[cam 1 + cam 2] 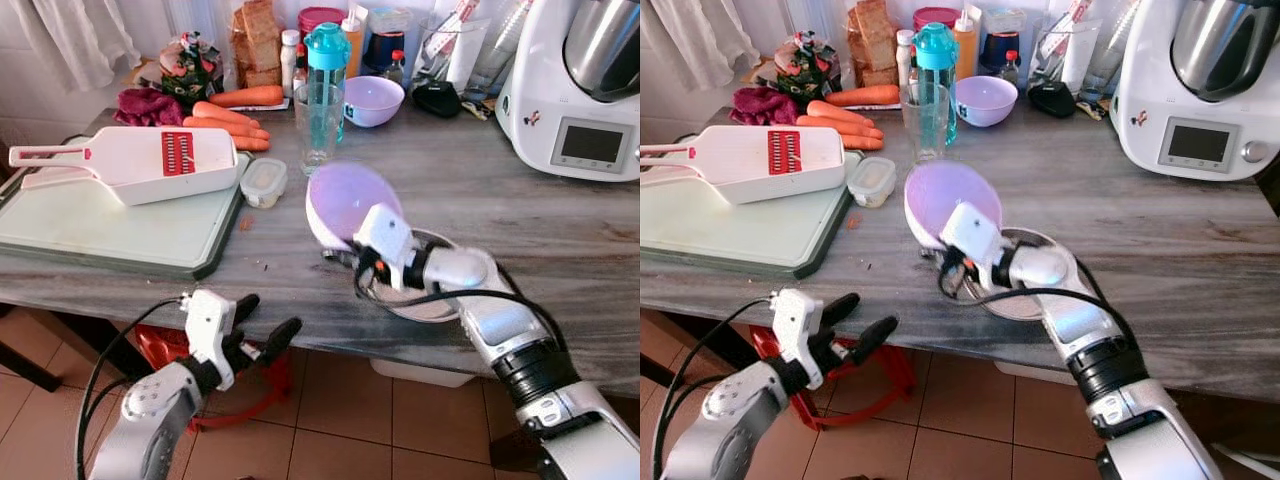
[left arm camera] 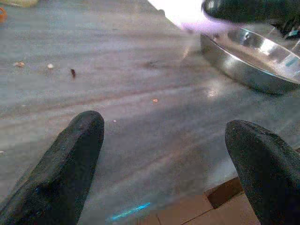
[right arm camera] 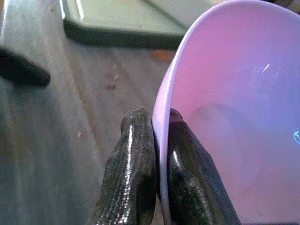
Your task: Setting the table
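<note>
Right tool (image 3: 157,140), arm reaching over the grey streaked surface (image 1: 560,230), pinching the rim of a smooth lilac plastic bowl (image 1: 340,200) tilted beside a shiny round metal dish (image 2: 253,56); left tool (image 1: 262,322) spread at the surface's edge.

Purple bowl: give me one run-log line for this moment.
right gripper: shut on purple bowl rim, bowl tilted above metal dish | left gripper: open, at table edge

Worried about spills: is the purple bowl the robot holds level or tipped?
Tipped. The purple bowl stands on edge, its hollow facing the camera, rim pinched in the right pincer. It looks empty.
</note>
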Robot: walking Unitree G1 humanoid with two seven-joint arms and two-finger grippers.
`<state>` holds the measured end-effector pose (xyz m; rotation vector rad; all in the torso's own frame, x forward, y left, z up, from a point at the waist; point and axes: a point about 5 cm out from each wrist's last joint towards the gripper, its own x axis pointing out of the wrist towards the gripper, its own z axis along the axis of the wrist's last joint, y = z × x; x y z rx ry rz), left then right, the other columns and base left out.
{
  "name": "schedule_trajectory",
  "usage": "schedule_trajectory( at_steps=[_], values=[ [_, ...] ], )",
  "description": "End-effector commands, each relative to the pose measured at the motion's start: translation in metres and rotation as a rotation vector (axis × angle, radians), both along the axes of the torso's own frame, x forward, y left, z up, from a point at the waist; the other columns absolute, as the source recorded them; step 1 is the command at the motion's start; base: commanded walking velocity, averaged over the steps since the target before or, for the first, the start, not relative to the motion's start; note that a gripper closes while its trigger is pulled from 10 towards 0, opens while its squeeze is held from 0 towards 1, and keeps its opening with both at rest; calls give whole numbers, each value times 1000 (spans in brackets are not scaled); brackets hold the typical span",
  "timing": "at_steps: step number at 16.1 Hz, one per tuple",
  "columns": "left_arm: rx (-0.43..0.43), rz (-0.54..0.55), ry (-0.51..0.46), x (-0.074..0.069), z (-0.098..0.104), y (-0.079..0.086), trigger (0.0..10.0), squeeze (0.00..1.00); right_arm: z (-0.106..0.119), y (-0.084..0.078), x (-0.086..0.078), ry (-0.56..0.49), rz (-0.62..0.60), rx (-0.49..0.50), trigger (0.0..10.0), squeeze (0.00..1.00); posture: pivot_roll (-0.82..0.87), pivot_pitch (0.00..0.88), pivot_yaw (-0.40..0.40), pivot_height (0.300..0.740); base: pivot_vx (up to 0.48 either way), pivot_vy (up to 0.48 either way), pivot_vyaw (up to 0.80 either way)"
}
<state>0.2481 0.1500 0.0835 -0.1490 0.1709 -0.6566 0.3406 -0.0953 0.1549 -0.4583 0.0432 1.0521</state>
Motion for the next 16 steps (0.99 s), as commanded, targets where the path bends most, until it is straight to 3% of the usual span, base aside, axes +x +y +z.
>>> schedule_trajectory(
  at_steps=[1, 2, 3, 4, 16],
  values=[
    [16, -3, -7, -1, 3, 0, 10000, 0, 3, 3, 2, -25, 27, -11, 10000, 0, 97, 98, -11, 740, 0, 0, 0],
    [16, -2, -9, 0, 3, 1, 10000, 0, -1, 2, 3, -20, 23, -23, 10000, 0, 97, 97, -9, 740, 0, 0, 0],
    [16, -2, -12, 2, 5, 1, 10000, 0, -5, 0, 4, -15, 15, -30, 10000, 349, 97, 97, -9, 740, 0, 0, 0],
    [15, -3, -16, 3, 6, 0, 10000, 0, -9, -2, 5, -7, 7, -19, 10000, 1000, 98, 97, -9, 740, 0, 0, 0],
    [13, -17, -13, 2, 7, -5, 10000, 0, -10, -7, 11, -52, 12, 7, 10000, 1000, 96, 93, -5, 740, 0, 0, 0]
  ],
)
